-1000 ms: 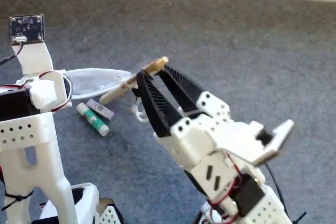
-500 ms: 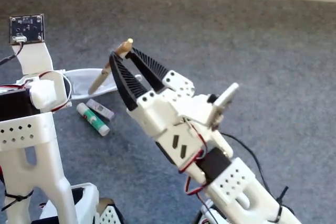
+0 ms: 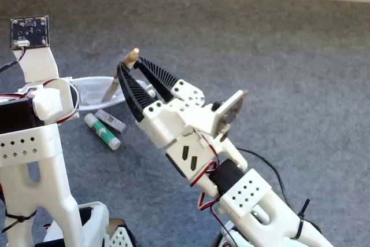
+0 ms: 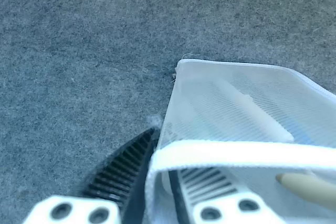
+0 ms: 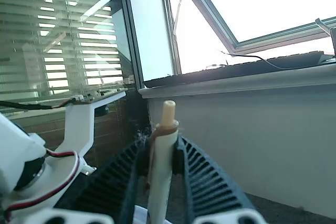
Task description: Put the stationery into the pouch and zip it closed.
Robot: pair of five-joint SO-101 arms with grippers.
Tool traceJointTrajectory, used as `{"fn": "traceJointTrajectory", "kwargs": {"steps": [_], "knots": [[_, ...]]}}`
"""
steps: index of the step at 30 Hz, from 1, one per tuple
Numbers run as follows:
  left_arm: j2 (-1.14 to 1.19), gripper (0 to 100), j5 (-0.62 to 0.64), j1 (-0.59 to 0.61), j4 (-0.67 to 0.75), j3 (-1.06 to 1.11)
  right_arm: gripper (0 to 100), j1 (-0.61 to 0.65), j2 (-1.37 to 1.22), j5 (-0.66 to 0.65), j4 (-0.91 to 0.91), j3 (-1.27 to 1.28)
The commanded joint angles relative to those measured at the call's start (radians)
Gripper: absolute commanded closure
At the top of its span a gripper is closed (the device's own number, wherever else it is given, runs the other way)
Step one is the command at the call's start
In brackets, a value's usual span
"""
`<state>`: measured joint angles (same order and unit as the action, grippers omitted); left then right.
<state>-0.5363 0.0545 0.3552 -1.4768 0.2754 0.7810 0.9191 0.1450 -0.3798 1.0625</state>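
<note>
Right gripper [image 3: 130,65] clamps the pen [image 3: 110,91] (tilted, top poking above the jaws), lower end entering the pouch [image 3: 87,88].

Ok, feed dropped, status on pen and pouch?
Left gripper shut on pouch rim. Right gripper shut on pen, tip at pouch mouth. Green stick and small tube lie beside pouch.

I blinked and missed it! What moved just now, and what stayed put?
The right arm swung the pen, clamped in its jaws, toward the pouch and tipped it more upright, lower end at the pouch mouth. Nothing was let go. The left arm's jaws, the pouch and the glue stick stayed put.
</note>
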Motion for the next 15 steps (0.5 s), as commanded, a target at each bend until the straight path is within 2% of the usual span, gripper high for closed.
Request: {"fn": "traceJointTrajectory", "kwargs": {"steps": [1,8,11,15], "knots": [[0.015,99,0.009,0.01,0.012,0.008,99.4,0.03,-0.002,-0.089,-0.022,0.007],[0.015,99,0.009,0.01,0.012,0.008,98.8,0.073,-0.002,-0.089,-0.021,0.015],[0.015,99,0.009,0.01,0.011,0.008,98.4,0.09,0.001,-0.089,0.038,0.027],[0.015,99,0.009,0.01,0.014,0.008,89.4,0.116,-0.001,-0.089,0.088,0.05]]}}
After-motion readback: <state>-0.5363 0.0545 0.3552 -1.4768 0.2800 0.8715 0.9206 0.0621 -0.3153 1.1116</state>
